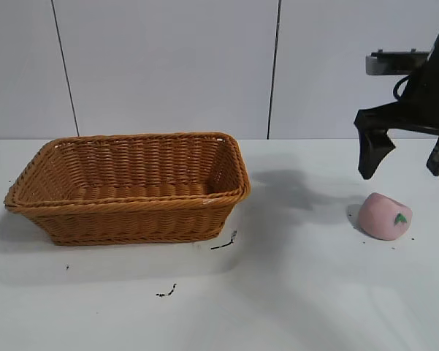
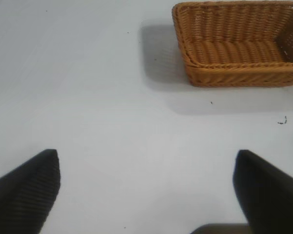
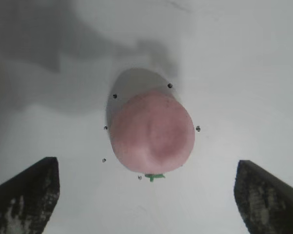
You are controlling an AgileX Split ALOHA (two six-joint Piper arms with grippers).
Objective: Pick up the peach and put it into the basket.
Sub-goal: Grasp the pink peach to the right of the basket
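Presently, step in hand: approach for the pick. The right gripper (image 1: 405, 162) hung above the peach (image 1: 384, 216), fingers spread wide, holding nothing; in the right wrist view the peach (image 3: 152, 137) lay centred between the two fingers, clear of both. The peach rested on the table (image 1: 314, 292) at the exterior view's right, well apart from the wicker basket (image 1: 131, 189), which stood empty at the left. Next move, by judgement: a straight descent until the fingers flank the fruit, then a close across its rounded sides. The left gripper (image 2: 146, 195), parked over bare table beside the basket (image 2: 239, 44), was likewise spread and empty. Surface: white tabletop, a few dark specks (image 1: 166, 292) before the basket. Room: pale panelled wall (image 1: 168, 66) behind.
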